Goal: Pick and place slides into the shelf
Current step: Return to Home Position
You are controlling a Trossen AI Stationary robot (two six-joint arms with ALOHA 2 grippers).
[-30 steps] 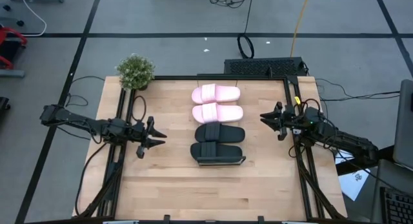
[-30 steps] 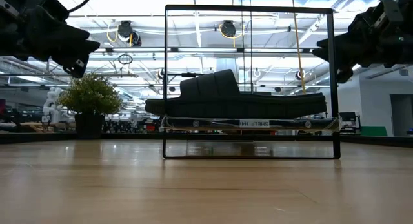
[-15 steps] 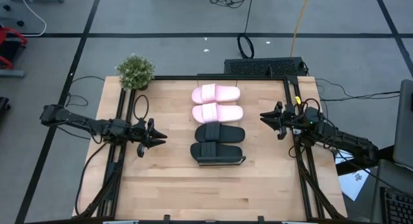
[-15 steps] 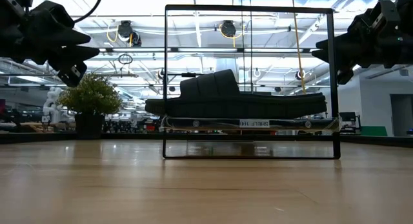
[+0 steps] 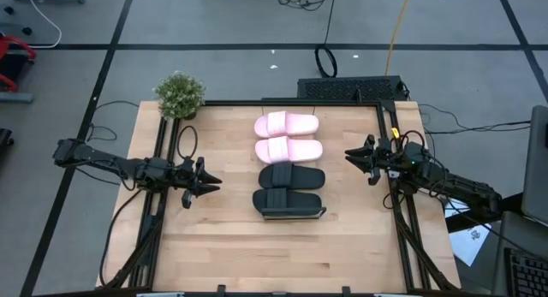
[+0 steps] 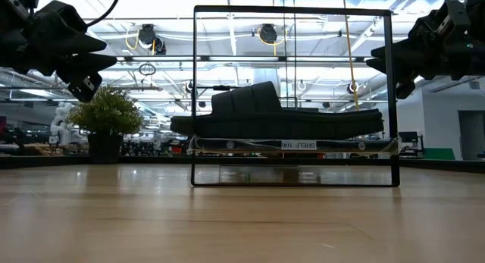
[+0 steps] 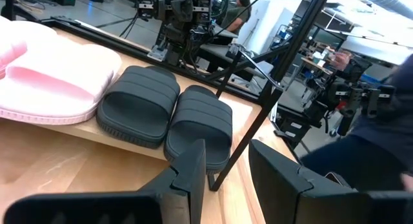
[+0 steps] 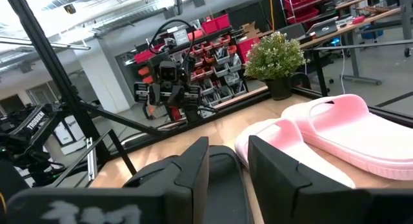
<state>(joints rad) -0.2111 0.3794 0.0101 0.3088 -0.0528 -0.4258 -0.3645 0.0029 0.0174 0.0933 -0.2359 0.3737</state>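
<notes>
Homing, likely | left gripper (image 5: 205, 184) released, empty, left of centre | right gripper (image 5: 353, 156) released, empty, right of centre | four slides (image 5: 289, 149) on shelf (image 6: 295, 145), mid-frame | probably light, soft foam; pinch across strap

We see two slim arms, dark all over. The left arm (image 5: 111, 165) and the right arm (image 5: 454, 185) are each built from thin black tubes joined by thicker, rounded joints. A black cable (image 5: 184, 141) loops out near the left arm's wrist. The left end effector (image 5: 205, 182) and the right end effector (image 5: 358, 158) each carry two flat, matte dark-grey fingers (image 7: 192, 167) with squared tips and angled edges.
</notes>
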